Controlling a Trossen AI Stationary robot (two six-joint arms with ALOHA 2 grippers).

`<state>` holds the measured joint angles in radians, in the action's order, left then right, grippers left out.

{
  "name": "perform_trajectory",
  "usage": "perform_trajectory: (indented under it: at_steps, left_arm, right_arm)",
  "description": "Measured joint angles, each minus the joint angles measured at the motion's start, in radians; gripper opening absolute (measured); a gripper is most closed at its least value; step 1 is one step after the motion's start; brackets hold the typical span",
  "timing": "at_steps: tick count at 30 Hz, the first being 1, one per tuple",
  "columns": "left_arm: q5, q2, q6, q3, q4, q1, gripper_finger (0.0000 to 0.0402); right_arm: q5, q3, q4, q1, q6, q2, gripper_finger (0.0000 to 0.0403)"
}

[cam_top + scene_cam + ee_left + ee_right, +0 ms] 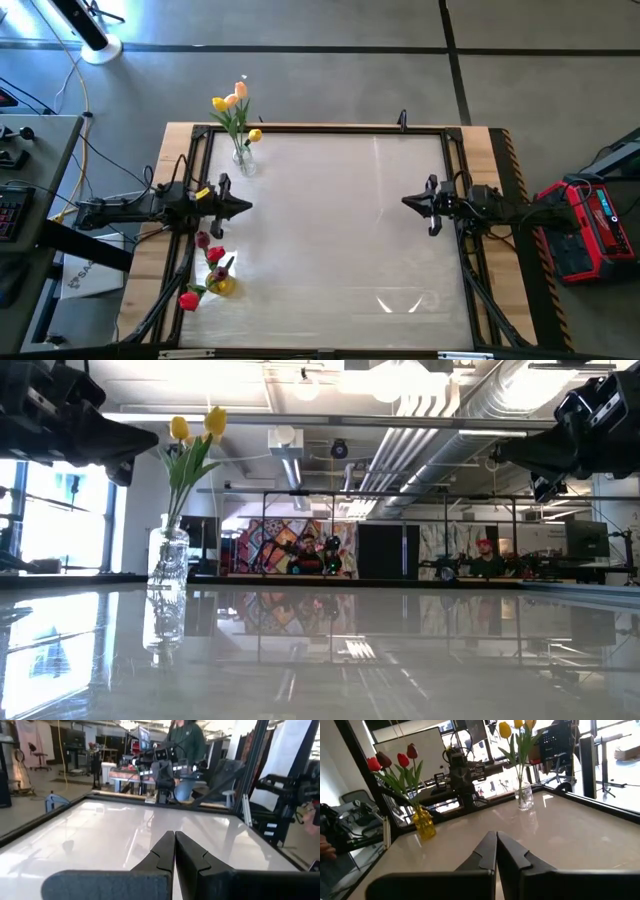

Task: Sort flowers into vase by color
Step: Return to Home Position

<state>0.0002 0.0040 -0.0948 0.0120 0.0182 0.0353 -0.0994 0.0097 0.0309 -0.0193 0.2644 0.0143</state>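
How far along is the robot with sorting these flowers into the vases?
It looks finished. The yellow and peach tulips stand in the clear vase, the red and maroon tulips in the amber vase, and no loose flower shows on the table. Nothing is in hand: the left gripper and right gripper are shut and empty, at opposite sides. All that seems left is parking the arms.

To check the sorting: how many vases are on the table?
2. A clear vase with yellow tulips and an amber vase with red tulips, on opposite sides of the left gripper.
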Motion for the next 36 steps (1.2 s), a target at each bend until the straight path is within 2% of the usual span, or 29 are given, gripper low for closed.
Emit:
perform_trajectory:
  at_steps: [9, 36]
  left_arm:
    - [-0.001, 0.004, -0.094, 0.0, -0.007, 0.0, 0.0]
    - [-0.004, 0.005, -0.094, 0.0, -0.006, 0.0, 0.0]
  right_arm:
    - [0.002, 0.0, 0.0, 0.0, -0.003, 0.0, 0.0]
    - [0.002, 0.0, 0.0, 0.0, -0.003, 0.0, 0.0]
